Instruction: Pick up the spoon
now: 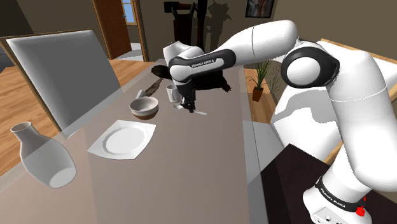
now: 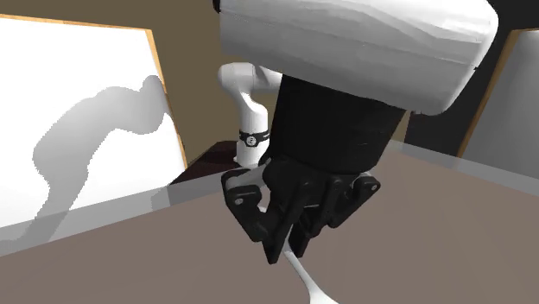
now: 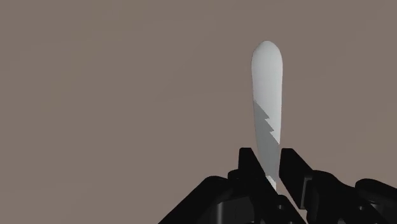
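The gripper (image 3: pixel 270 170) is shut on the spoon (image 3: pixel 267 89). In the wrist view its two black fingers (image 3: pixel 249 167) press on the thin end of the spoon from both sides. The spoon is white, long and smooth, with a round tip that points away from the gripper. A dark shadow with a zigzag edge lies across the part near the fingers. The very end of the handle is hidden between them.

In the shoulder view the gripper (image 1: pixel 188 105) is a little above the middle of the frame, low over the flat grey-brown table (image 1: pixel 191 172). Only a small white bit of the spoon (image 1: pixel 199 112) sticks out just to its right, and it is hard to tell if it touches the table. The white arm (image 1: pixel 254 44) covers part of a dark lumpy thing (image 1: pixel 207 81) behind it, and that thing's shape is hard to make out.

Left of the gripper sits a small white cup (image 1: pixel 172 93), partly hidden, then a round brown bowl (image 1: pixel 145 107) that is white inside. Lower left lies a white square plate (image 1: pixel 124 140). A white vase (image 1: pixel 38 156) with a thin neck stands at the far lower left.

In the second exterior view the gripper (image 2: pixel 289 246) is very near and the arm above it is cut off by the top edge. The spoon (image 2: pixel 309 281) hangs out below it, and its end is cut off by the bottom edge
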